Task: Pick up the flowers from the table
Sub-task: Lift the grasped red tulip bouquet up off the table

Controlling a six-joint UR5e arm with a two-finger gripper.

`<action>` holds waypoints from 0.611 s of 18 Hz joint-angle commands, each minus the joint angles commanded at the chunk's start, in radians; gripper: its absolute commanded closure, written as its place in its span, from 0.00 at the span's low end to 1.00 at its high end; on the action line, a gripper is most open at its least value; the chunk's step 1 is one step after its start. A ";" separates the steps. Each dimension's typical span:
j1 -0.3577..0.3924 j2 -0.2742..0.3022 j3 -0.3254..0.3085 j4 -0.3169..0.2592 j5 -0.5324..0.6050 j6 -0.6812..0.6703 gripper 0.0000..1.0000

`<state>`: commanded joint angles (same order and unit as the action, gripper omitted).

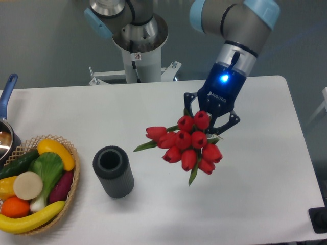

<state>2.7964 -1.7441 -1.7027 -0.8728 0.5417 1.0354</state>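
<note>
One arm in view, its pincer (pixel 212 118) tilted up toward the camera over the right-centre of the tabletop (pixel 265 168). Pincer fingers are closed around the stems of the flowers (pixel 187 143), just above the blooms; stems themselves mostly hidden behind the red heads. A blue light glows on the wrist housing. The bunch hangs in the air under the pincer, clear of the tabletop, with red tulip heads fanned toward the camera and a few green leaves poking out left and below. A faint shadow lies on the white surface beneath it.

Dark cylinder (pixel 113 171) stands upright, left of the flowers and apart from them, open end up. Wicker basket (pixel 72 185) of fruit and vegetables sits at the lower-left edge. A pot with a blue handle (pixel 7 91) is partly cut off at the far left.
</note>
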 joint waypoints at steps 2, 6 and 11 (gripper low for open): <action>0.009 -0.002 0.002 0.000 -0.032 -0.002 0.78; 0.011 -0.002 0.003 0.000 -0.037 -0.003 0.79; 0.012 -0.003 0.008 0.000 -0.039 -0.006 0.79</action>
